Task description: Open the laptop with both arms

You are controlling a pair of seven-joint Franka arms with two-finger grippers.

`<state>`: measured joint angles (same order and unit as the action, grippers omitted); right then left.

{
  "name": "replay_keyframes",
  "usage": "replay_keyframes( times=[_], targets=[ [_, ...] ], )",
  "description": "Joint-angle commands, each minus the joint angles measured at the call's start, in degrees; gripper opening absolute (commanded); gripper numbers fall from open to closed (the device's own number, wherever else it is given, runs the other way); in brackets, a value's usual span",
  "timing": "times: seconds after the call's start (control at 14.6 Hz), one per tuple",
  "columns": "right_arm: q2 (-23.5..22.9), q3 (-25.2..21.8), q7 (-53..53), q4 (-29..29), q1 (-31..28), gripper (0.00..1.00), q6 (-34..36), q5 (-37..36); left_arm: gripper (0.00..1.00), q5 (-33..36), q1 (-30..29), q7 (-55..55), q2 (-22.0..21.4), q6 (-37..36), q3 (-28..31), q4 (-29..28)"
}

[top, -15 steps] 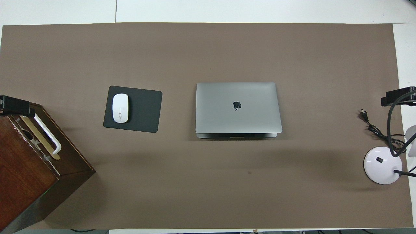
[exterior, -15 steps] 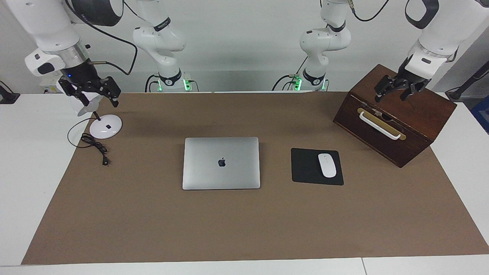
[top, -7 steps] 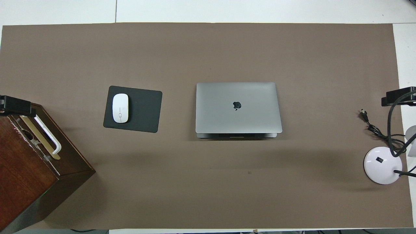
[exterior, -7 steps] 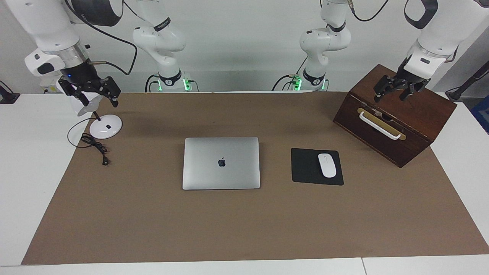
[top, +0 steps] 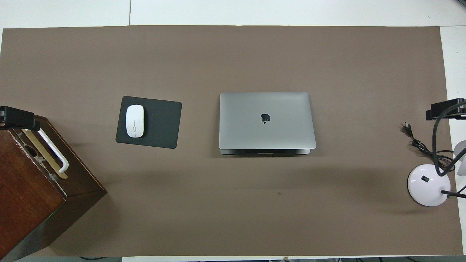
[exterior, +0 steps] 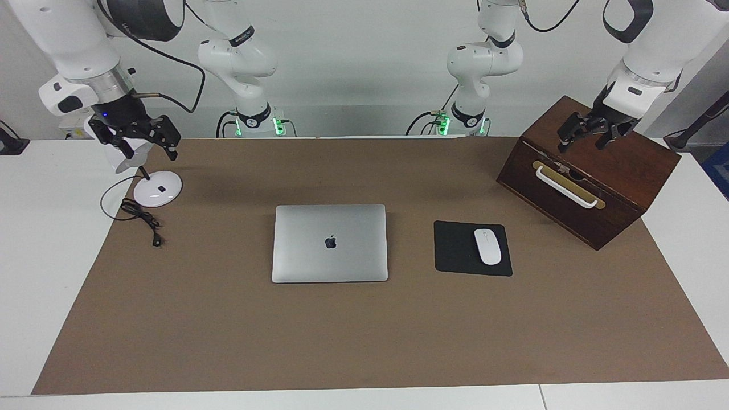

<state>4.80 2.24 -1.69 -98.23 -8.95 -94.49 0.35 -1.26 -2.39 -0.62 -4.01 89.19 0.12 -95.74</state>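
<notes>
Left gripper: raised over the wooden box at the left arm's end of the table; fingers spread wide, holding nothing, clear of the box top.
Right gripper: raised over the desk lamp at the right arm's end of the table; fingers spread wide, empty.
Laptop: closed, lying flat at the middle of the brown mat, logo on the lid facing up; well apart from both grippers.
Laptop front edge: in the overhead view the base shows as a thin strip under the lid on the side nearer to the robots.
Mouse pad: black, flat on the mat just beside the laptop, toward the left arm's end.
Mouse: white, resting on the mouse pad.
Wooden box: dark brown, set at an angle, with 1 white handle on its face.
Desk lamp: round white base on the mat's corner; its black cable lies coiled beside it, plug end loose on the mat.
Obstructions: only open mat lies around the laptop's 4 edges.
</notes>
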Motion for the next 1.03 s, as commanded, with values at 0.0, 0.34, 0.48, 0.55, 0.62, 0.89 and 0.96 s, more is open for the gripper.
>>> replay_keyframes(
  times=[0.0, 0.34, 0.48, 0.55, 0.62, 0.89, 0.96],
  targets=[
    [1.7, 0.31, -2.36, -2.14, -0.98, 1.0, -1.13, -0.61, 0.54, 1.17, 0.19, -1.93, -1.52, 1.68, 0.23, -1.91],
    [1.7, 0.31, -3.32, -1.96, -1.25, 1.0, -1.13, -0.61, 0.0, 1.17, -0.16, -1.75, -1.44, 3.35, 0.23, -1.91],
    [1.7, 0.22, -3.32, -1.96, -1.25, 1.0, -1.22, -0.61, 0.0, 1.08, -0.16, -1.93, -1.44, 3.79, 0.23, -1.91],
    [1.7, 0.22, -3.32, -1.96, -1.25, 1.0, -1.83, -0.61, 0.0, 0.91, -0.25, -1.84, -1.35, 4.58, 0.32, -1.82],
    [1.7, 0.31, -3.06, -2.14, -1.16, 1.0, -2.44, -0.61, 0.0, 0.82, -0.25, -1.75, -1.26, 5.8, 0.58, -1.82],
    [2.67, 0.31, -3.15, -4.34, -0.98, 1.0, -2.89, -0.61, 0.0, -0.5, -0.16, -1.05, -0.65, 11.87, 0.67, -1.73],
    [2.67, 0.31, -3.41, -4.16, -1.07, 1.0, -2.98, -0.61, 0.0, -0.59, -0.07, -1.05, -0.65, 13.71, 0.58, -1.82]
  ],
)
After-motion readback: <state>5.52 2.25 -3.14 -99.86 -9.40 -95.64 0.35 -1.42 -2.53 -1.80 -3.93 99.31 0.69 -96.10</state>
